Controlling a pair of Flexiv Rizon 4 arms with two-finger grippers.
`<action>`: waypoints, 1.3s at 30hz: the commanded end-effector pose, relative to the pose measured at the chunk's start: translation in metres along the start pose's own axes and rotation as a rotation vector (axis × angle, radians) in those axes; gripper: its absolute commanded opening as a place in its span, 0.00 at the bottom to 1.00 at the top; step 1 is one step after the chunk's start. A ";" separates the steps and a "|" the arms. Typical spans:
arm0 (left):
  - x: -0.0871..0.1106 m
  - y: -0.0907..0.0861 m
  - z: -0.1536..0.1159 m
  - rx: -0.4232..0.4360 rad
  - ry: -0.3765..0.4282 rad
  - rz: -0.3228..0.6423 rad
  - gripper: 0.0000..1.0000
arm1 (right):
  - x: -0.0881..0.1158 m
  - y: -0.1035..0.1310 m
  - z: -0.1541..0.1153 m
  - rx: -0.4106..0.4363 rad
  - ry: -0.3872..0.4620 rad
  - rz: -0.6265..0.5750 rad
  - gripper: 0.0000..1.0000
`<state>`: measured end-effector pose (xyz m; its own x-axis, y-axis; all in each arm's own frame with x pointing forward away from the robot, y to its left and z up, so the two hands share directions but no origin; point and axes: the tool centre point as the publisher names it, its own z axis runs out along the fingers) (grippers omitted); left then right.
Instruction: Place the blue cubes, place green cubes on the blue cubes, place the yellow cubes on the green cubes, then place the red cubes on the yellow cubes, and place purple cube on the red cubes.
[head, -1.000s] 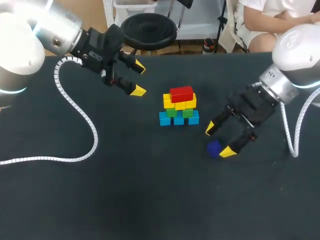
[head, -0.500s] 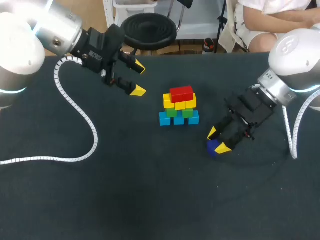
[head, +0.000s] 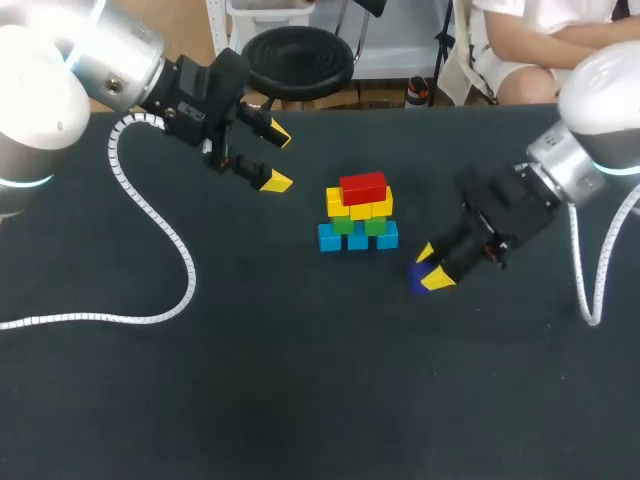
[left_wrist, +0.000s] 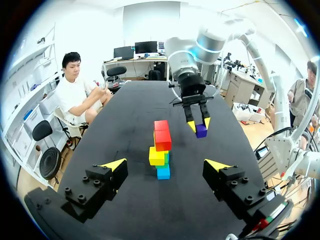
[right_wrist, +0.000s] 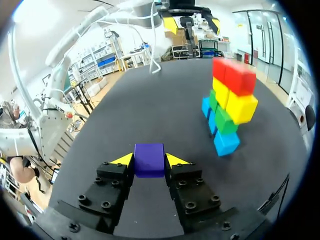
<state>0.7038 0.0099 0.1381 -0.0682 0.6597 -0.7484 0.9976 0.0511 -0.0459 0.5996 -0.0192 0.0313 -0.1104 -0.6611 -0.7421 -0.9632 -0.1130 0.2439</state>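
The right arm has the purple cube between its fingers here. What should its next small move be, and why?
Probably raise the right gripper and carry the purple cube over the red cubes. Both fingers clamp the cube, it is off to the side of the stack, and the red cubes have nothing on top.

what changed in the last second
The right gripper closed its fingers on the purple cube and carried it a little toward the cube stack. The left gripper stayed open where it was, and the cube stack did not move.
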 end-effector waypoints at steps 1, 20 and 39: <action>0.001 0.000 0.000 -0.001 -0.002 0.002 1.00 | -0.020 0.009 -0.007 0.001 -0.005 -0.010 0.00; 0.001 0.000 0.000 -0.001 -0.002 0.002 1.00 | -0.066 0.019 -0.019 0.014 0.007 -0.061 0.00; 0.001 0.000 0.000 -0.001 -0.002 0.002 1.00 | -0.114 -0.021 -0.051 0.092 0.079 -0.135 0.00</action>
<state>0.7037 0.0099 0.1381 -0.0683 0.6597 -0.7484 0.9976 0.0512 -0.0459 0.6392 0.0152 0.1353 0.0334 -0.6844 -0.7284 -0.9874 -0.1353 0.0818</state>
